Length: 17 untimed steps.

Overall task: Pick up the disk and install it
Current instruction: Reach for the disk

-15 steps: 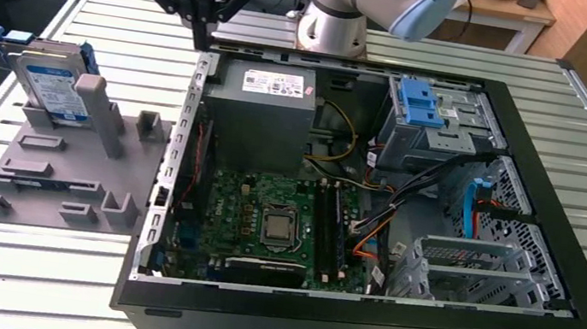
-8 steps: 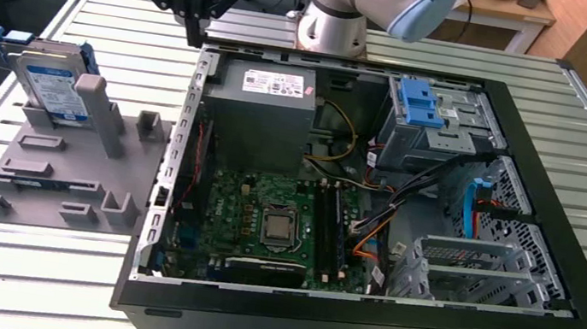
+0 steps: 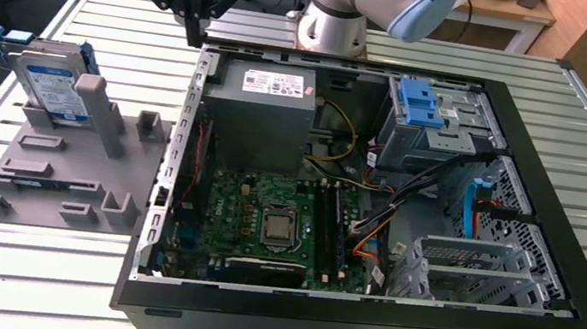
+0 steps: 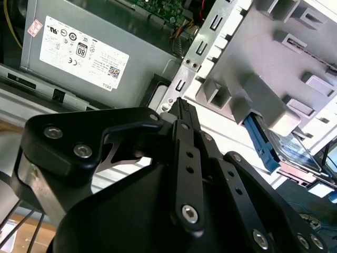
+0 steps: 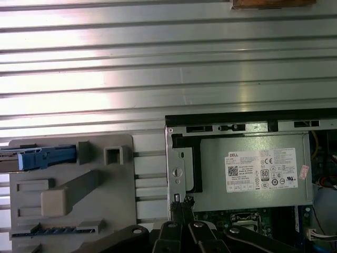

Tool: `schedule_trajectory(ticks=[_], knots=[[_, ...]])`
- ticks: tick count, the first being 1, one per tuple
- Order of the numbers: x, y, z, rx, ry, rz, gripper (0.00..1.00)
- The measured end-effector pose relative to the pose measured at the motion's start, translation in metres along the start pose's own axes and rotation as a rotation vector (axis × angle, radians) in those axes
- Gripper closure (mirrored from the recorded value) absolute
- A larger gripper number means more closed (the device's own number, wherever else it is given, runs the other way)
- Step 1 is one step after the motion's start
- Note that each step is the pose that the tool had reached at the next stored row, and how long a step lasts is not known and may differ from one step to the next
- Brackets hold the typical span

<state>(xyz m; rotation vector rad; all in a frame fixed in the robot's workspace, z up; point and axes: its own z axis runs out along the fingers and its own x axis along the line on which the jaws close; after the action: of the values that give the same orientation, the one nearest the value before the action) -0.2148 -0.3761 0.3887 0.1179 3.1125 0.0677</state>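
The disk (image 3: 55, 89) stands upright on its edge between posts of the grey fixture plate (image 3: 62, 175) at the exterior view's left, blue bracket around it and label facing out. Its blue bracket also appears in the first wrist view (image 5: 45, 158), and the disk shows in the second wrist view (image 4: 295, 150). My gripper (image 3: 192, 29) hangs above the open computer case's far corner nearest the fixture plate, to the right of the disk and well apart from it. The black fingers (image 4: 181, 113) meet at their tips with nothing between them, as the first wrist view's fingertips (image 5: 181, 204) also show.
The open computer case (image 3: 561, 228) lies on the slatted metal table (image 3: 46, 285). Inside are a grey power-supply box (image 3: 264, 113), a green motherboard (image 3: 274, 222), cables, and a drive cage with a blue latch (image 3: 423, 105). The arm's base (image 3: 330, 27) stands behind the case.
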Motion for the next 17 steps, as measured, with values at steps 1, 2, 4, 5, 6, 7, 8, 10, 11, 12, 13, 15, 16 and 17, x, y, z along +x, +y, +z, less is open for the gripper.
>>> schedule_trajectory(ticks=[1,2,4,5,6,7,8,10,11,12,13,15,16,17], knots=[[0.0000,0.0000,0.0000,0.0000,0.0000,0.000,0.89],[0.0000,0.0000,0.0000,0.0001,0.0000,0.000,0.89],[0.0001,0.0000,0.0000,0.0001,0.0000,0.000,0.89],[0.0001,0.0000,0.0000,0.0000,0.0000,0.000,0.89],[0.0102,-0.0008,-0.0001,0.0000,0.0000,0.000,0.89],[0.0146,-0.0011,0.0000,0.0000,0.0000,0.000,0.89],[0.0250,0.0063,0.0002,0.0000,0.0000,0.000,0.89],[0.0267,0.0075,0.0002,0.0000,0.0000,0.000,0.89],[0.0275,0.0081,0.0002,0.0000,0.0000,0.000,0.89],[0.0283,0.0087,0.0002,0.0000,0.0000,0.000,0.89],[0.0292,0.0094,0.0002,0.0000,0.0000,0.000,0.89],[0.0309,0.0106,0.0003,0.0000,0.0000,0.000,0.89],[0.0318,0.0112,0.0003,0.0000,0.0000,0.000,0.89],[0.0326,0.0118,0.0003,0.0000,0.0000,0.000,0.89]])
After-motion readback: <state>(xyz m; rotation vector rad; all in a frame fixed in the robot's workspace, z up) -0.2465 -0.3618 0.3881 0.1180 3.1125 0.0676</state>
